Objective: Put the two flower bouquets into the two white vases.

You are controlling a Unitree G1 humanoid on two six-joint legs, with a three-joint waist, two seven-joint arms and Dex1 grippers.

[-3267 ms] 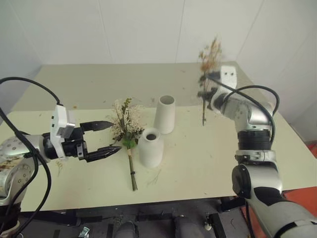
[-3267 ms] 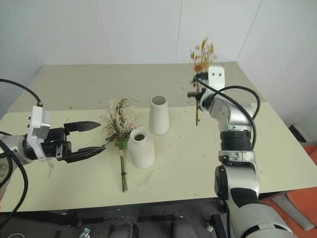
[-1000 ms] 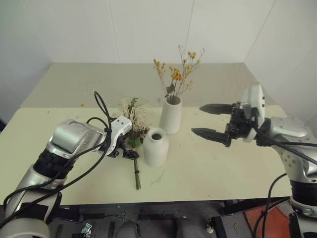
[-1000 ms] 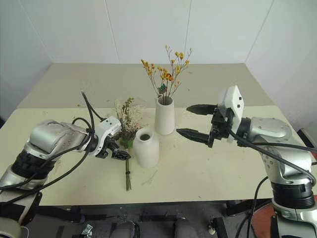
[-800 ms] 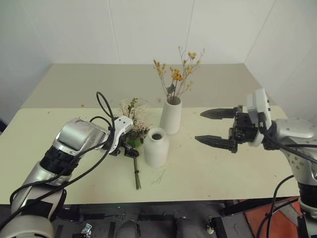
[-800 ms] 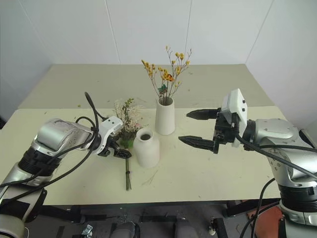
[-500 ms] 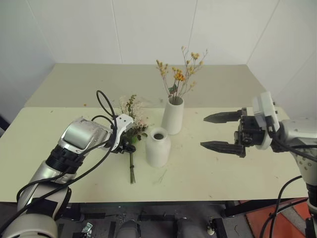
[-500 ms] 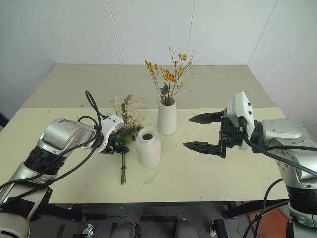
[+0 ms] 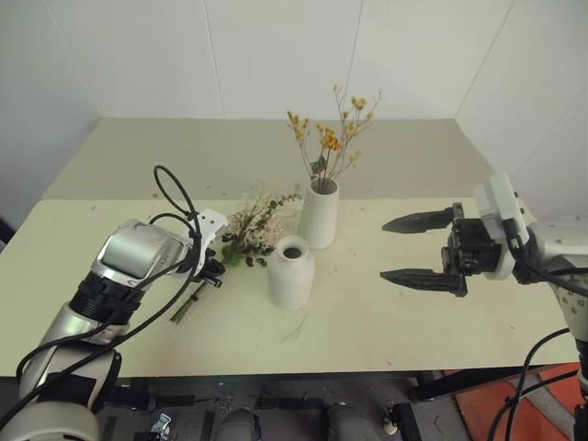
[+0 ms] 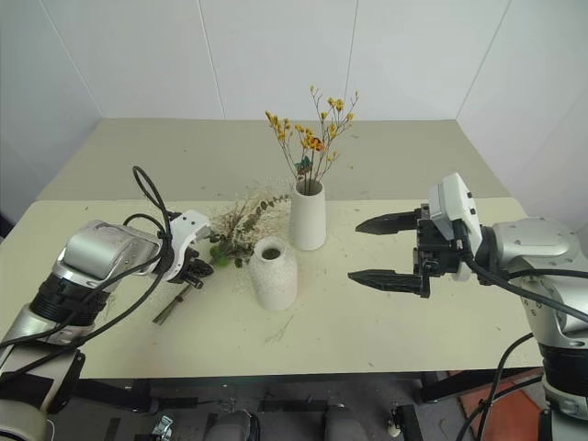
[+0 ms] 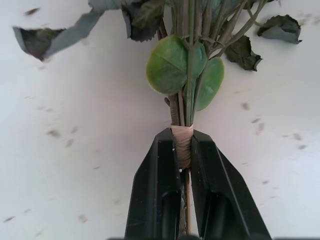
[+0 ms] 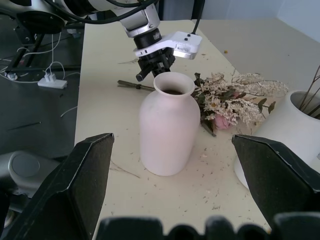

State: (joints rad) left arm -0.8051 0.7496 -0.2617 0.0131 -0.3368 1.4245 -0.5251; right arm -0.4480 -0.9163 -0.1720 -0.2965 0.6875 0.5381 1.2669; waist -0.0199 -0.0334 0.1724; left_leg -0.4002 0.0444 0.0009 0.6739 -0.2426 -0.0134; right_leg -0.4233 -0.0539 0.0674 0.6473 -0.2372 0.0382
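The left gripper (image 11: 183,150) is clamped on the stems of the fuller bouquet (image 9: 258,223) — its two black fingers (image 11: 159,180) pinch the bunch right at the tan binding wrap, with round green leaves fanning out just past the tips. In the head views that gripper sits to the left of the shorter bottle-shaped vase (image 9: 291,271), near it but not touching. The cream-white blooms lie tilted toward the two vases, with their tips just beside the bottle vase's neck; the stem ends trail out the other way, away from the vase, low over the table (image 9: 367,312). Whether the bunch rests on the tabletop or is just clear of it cannot be told.

The right gripper (image 9: 419,248) stands with its fingers wide apart and nothing between them, on the right of the bottle vase and well apart from it, pointing toward it.

The bottle vase has a dark, open mouth. Just behind it and slightly to its right stands the tall cylinder vase (image 9: 318,213) — the sparse bouquet (image 9: 333,138) with yellow-orange blossoms already stands upright in it, twigs spreading above the rim.
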